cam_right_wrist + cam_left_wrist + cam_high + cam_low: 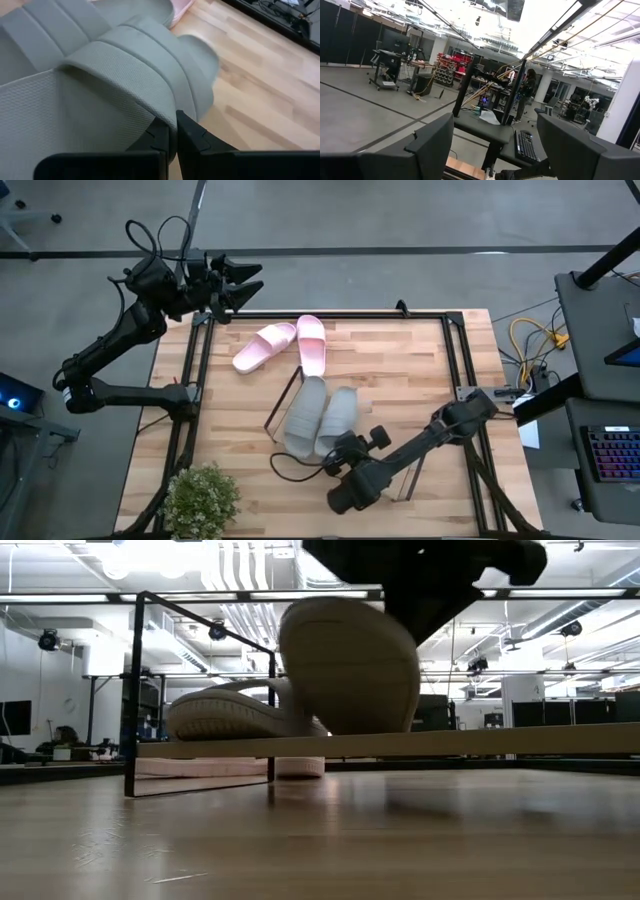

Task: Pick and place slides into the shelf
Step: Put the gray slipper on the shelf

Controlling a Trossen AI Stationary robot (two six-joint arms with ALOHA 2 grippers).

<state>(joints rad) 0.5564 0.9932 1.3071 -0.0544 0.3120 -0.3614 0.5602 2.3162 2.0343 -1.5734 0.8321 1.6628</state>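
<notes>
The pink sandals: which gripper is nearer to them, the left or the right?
Left. The left gripper is raised at the table's far corner, close beside the pink sandals. The right gripper is farther away, clamped on a grey sandal on the shelf.

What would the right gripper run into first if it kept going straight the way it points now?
It is already there: the right gripper is pinched on the strap of a grey slide on the shelf. Straight on it would push along that slide, probably toward the pink slide beyond, though depth is unclear.
</notes>
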